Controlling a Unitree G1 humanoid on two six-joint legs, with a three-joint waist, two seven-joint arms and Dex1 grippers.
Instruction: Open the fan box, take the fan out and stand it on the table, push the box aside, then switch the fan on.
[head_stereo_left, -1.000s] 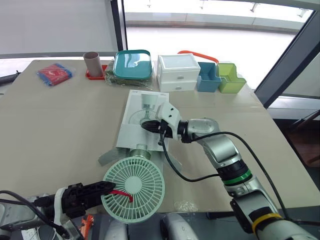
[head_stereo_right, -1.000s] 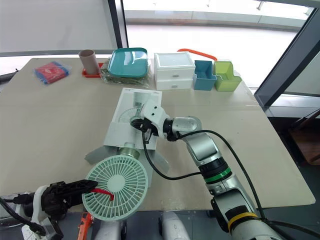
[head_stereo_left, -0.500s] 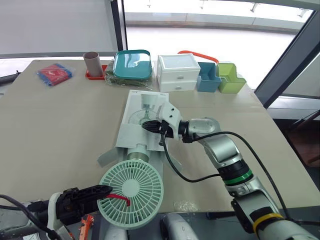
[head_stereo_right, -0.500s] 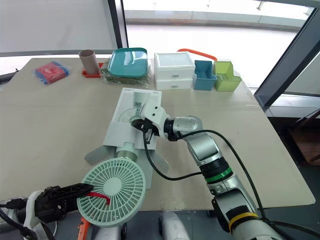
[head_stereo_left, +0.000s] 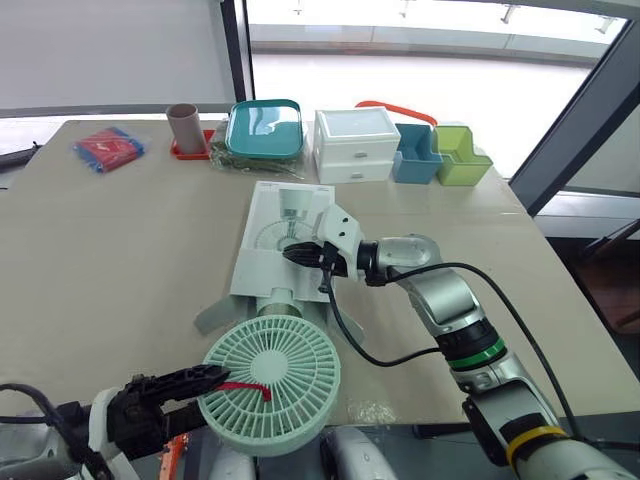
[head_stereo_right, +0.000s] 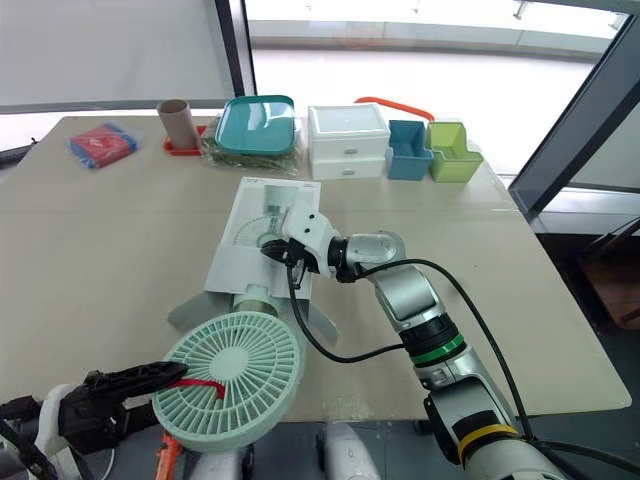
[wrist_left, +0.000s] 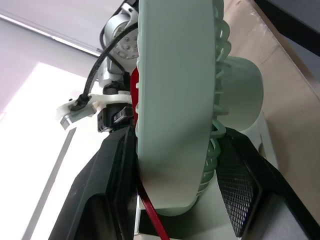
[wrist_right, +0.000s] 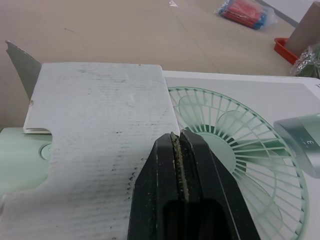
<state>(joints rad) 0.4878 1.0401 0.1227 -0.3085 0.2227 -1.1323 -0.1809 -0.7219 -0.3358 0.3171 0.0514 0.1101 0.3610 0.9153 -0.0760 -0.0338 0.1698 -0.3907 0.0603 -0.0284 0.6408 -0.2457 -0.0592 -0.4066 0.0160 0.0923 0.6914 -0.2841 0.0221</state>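
The box (head_stereo_left: 272, 245) lies flat mid-bench, its long side running far to near, its open mouth toward the near edge. Two grey flaps (head_stereo_left: 212, 318) splay out left and right of that mouth. The fan (head_stereo_left: 268, 385) is mostly out. Its base is still between the flaps at the mouth, while its round green head overhangs the near edge of the bench (head_stereo_left: 120, 250).

The left end effector (wrist_left: 175, 137) pinches the fan's rim at its near-left side, one finger on the front grille and one on the back, beside a red strap (head_stereo_left: 245, 387). The right end effector (wrist_right: 180, 137) reaches in from the right, fingers pressed together with nothing between them, tips over the near half of the box's printed top. I cannot tell whether they touch the card. Its black cable (head_stereo_left: 345, 335) loops down over the bench just right of the fan.

Left of the box the bench is bare out to the left edge. Right of it the surface is open to the right edge, apart from the arm. A row lines the far edge, well apart from the box:
- packet (head_stereo_left: 108, 150)
- cup (head_stereo_left: 184, 127)
- teal tray (head_stereo_left: 266, 128)
- white drawers (head_stereo_left: 357, 146)
- blue bin (head_stereo_left: 415, 155)
- green bin (head_stereo_left: 461, 156)
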